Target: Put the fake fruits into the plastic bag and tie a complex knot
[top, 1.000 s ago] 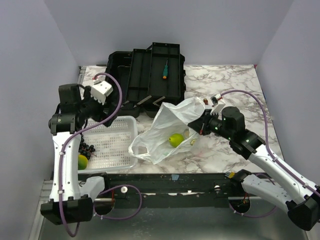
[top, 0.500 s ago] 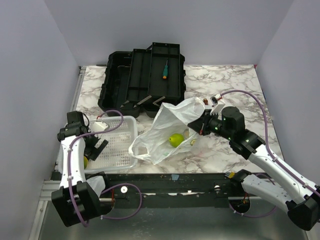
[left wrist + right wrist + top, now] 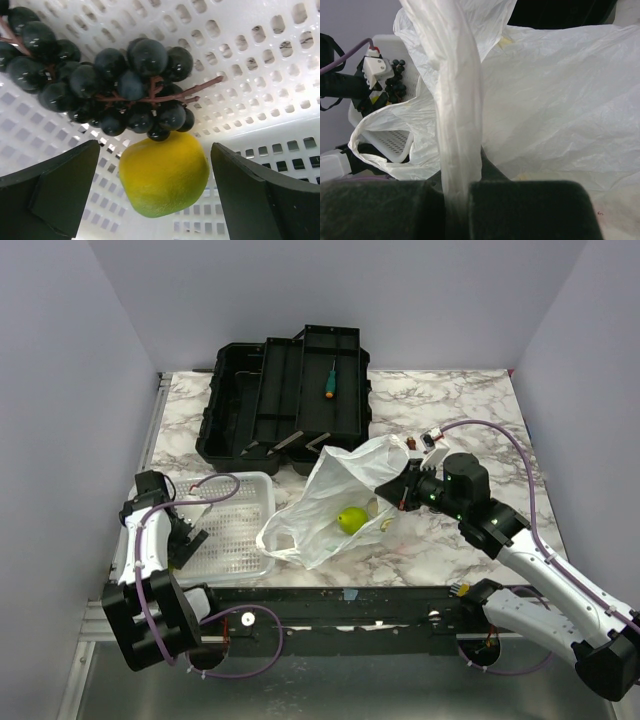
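The white plastic bag (image 3: 335,495) lies open at the table's middle with one green fake fruit (image 3: 351,520) inside. My right gripper (image 3: 397,490) is shut on a twisted bag handle (image 3: 456,100), which it holds raised; in the right wrist view the gripper (image 3: 457,200) pinches that strip. My left gripper (image 3: 182,545) is down in the white basket's near left corner. It stands open (image 3: 155,167) on both sides of a yellow-green fake fruit (image 3: 164,172), touching nothing. A bunch of dark grapes (image 3: 115,85) rests against that fruit. The knot is out of view.
The white perforated basket (image 3: 240,525) sits left of the bag. An open black toolbox (image 3: 285,390) stands at the back with a green-handled screwdriver (image 3: 329,380) in it. A small red and white item (image 3: 430,438) lies behind my right arm.
My left arm has swung down from above the basket into its near left corner, bringing the open jaws around the yellow-green fruit. The right arm and the bag have not moved.
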